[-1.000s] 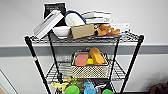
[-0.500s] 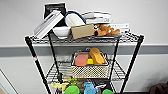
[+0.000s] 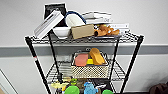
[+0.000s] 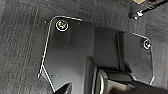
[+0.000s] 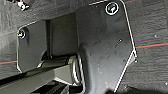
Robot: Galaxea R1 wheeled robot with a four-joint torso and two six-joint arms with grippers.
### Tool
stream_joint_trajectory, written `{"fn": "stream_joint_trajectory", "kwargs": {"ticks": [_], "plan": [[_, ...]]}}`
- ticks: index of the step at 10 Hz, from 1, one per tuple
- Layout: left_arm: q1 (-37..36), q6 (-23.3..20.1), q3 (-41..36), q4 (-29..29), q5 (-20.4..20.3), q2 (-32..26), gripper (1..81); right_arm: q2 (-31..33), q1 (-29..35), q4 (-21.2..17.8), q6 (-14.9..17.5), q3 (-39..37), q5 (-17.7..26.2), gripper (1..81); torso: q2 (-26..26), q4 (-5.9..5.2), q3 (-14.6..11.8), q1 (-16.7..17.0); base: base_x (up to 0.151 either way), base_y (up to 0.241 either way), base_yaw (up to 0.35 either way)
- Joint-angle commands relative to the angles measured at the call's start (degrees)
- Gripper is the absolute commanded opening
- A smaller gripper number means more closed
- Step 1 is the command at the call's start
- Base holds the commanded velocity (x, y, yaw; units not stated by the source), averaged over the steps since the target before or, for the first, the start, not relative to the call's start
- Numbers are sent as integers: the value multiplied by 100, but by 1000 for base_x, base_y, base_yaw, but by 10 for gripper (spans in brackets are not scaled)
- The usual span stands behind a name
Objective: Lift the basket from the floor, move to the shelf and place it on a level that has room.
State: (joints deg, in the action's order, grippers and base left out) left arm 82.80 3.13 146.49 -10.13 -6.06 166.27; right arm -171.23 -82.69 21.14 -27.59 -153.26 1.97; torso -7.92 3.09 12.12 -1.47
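Basket [image 3: 89,70]: cream-white woven mesh, seated on the middle tier [image 3: 119,72] of the black wire rack [image 3: 37,63], roughly centred between the poles.
Basket contents: pink block [image 3: 81,60] at one end, small yellow piece [image 3: 90,61] in the middle, orange-tan wedge [image 3: 96,56] lying slantwise and rising above the rim.
Top tier [image 3: 130,37]: crowded. White bowl [image 3: 61,32] beside a brown cardboard box [image 3: 82,31]; white book or case [image 3: 48,23] leaning tilted against a dark framed item [image 3: 54,9]; blue-rimmed white dish [image 3: 75,19] standing on edge behind the box; orange toy pieces [image 3: 106,30] before a stack of white flat boxes [image 3: 100,18].
Lower tier: green, yellow and blue plastic items [image 3: 82,87], too blurred to name.
Backdrop: pale wall [image 3: 150,17] with a grey band [image 3: 15,51] behind the rack.
Left arm: wrist camera aimed straight down at dark grey striped carpet [image 4: 20,50]; a small dark wheel or fitting [image 4: 136,14] at one corner.
Right arm: wrist likewise facing carpet [image 5: 150,30], thin red line [image 5: 152,45] crossing it.
Fingers, both grippers: cannot tell, released or clenched; nothing seen grasped.
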Motion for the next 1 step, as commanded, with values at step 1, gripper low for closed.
{"fn": "stream_joint_trajectory", "kwargs": {"ticks": [1], "plan": [[-163,-14,907,81,342,548,811,-37,222,66,-10,-89,295,811,0,0,0,0,0,0,0]]}}
